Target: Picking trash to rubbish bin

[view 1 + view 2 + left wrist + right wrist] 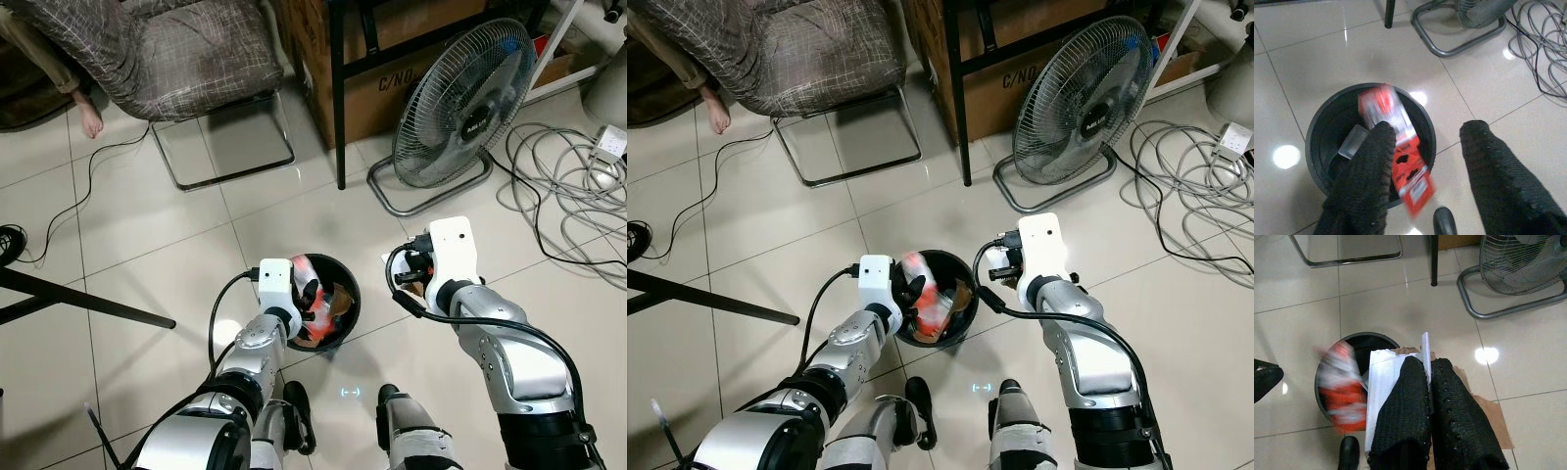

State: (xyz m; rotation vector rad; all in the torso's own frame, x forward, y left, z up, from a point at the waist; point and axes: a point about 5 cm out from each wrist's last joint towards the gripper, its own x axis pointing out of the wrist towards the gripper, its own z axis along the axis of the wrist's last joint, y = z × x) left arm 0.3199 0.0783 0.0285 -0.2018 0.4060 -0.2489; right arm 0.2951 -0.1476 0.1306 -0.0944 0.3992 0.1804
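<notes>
A blurred red-and-white wrapper hangs over my black rubbish bin, just beside my left tool, fingers spread apart. My right tool pinches white paper beside the bin; brown cardboard lies partly hidden beneath.

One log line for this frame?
left end effector: open, over bin | red wrapper: dropping in | right end effector: gripping white paper

glossy tile floor | chair | fan | perhaps cardboard box
</notes>
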